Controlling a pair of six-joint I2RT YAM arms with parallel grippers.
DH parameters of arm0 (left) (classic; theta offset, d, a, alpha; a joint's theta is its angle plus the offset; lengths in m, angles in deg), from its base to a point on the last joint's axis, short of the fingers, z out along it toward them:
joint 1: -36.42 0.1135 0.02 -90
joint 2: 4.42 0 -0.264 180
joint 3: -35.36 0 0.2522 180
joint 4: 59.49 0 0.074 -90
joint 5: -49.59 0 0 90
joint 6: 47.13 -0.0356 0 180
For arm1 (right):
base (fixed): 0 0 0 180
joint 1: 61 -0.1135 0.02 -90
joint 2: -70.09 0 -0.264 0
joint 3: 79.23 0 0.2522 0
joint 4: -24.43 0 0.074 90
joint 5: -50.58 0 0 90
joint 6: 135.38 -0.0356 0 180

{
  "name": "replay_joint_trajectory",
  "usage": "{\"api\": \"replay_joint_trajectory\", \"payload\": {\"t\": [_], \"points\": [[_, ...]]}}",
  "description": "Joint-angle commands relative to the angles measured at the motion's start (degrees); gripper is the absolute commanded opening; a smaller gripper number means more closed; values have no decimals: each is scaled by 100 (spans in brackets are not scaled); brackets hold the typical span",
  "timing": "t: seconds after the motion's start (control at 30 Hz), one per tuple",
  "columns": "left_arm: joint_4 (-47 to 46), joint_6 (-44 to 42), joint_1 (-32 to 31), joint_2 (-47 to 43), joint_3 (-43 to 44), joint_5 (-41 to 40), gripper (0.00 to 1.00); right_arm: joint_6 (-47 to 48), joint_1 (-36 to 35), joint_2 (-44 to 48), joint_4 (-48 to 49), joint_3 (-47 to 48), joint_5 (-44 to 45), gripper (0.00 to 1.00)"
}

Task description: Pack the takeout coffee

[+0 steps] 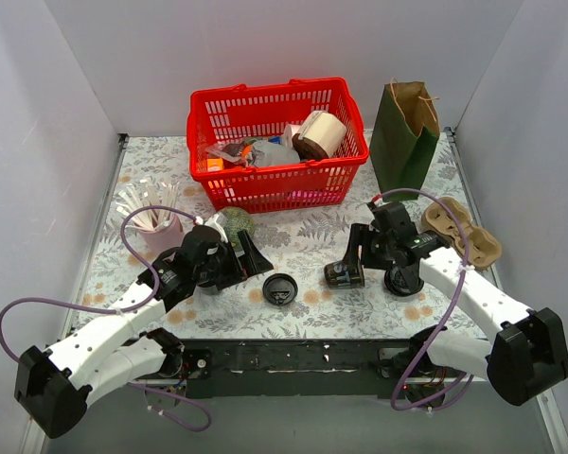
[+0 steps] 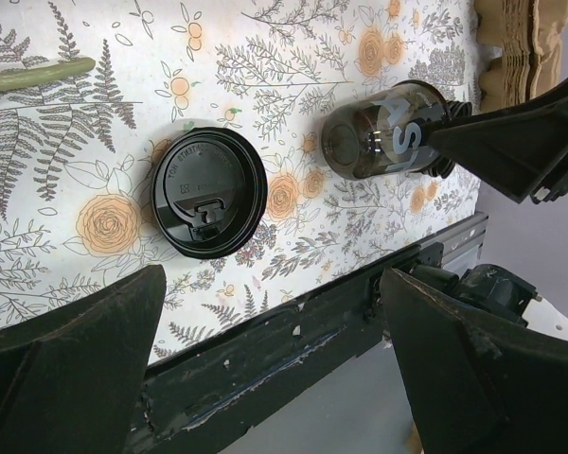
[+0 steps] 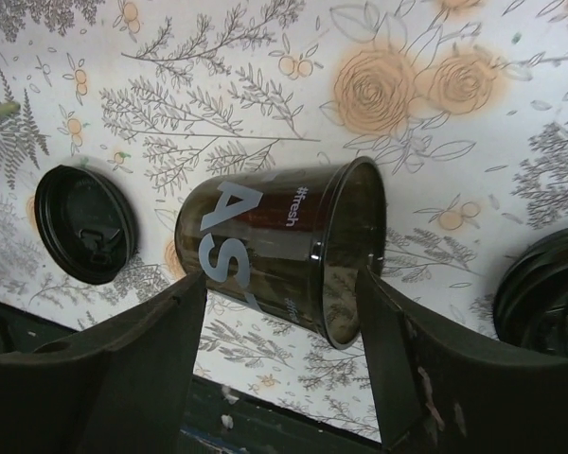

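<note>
The takeout coffee cup (image 3: 279, 251), dark and glossy with pale lettering, lies on its side on the floral tablecloth with no lid on it. Its mouth faces right in the right wrist view. My right gripper (image 3: 279, 312) is open, with one finger on each side of the cup (image 1: 345, 274); whether the fingers touch it I cannot tell. The black sip lid (image 1: 279, 288) lies flat on the cloth by itself, left of the cup. My left gripper (image 1: 254, 255) hangs wide open just left of the lid (image 2: 208, 194) and holds nothing. The cup (image 2: 383, 130) also shows beyond the lid there.
A red basket (image 1: 265, 96) full of groceries stands at the back, and a green paper bag (image 1: 404, 137) is to its right. The cardboard cup tray (image 1: 459, 232) lies at the right. A pink holder of stirrers (image 1: 156, 227) stands at the left. A black round object (image 3: 540, 293) sits right of the cup.
</note>
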Motion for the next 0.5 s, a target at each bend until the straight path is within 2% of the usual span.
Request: {"api": "replay_joint_trajectory", "payload": {"t": [0.0, 0.03, 0.13, 0.17, 0.23, 0.27, 0.47], "points": [[-79, 29, -6, 6, 45, 76, 98, -442, 2, 0, 510, -214, -355, 69], [-88, 38, -6, 6, 45, 76, 98, -538, 2, 0, 580, -354, -345, 67], [-97, 38, -6, 6, 36, 76, 98, -741, 2, 35, 861, -539, -486, 49], [-106, 38, -15, 6, 45, 85, 98, -898, 2, 78, 949, -566, -503, 35], [-97, 38, -6, 6, 45, 85, 98, -961, 2, 272, 1222, -628, -530, 22], [-106, 38, -6, 6, 45, 76, 98, -909, -7, 316, 1266, -593, -460, 2], [-88, 21, -6, -3, 54, 67, 98, -40, -16, 167, 697, 258, -109, 1]]}}
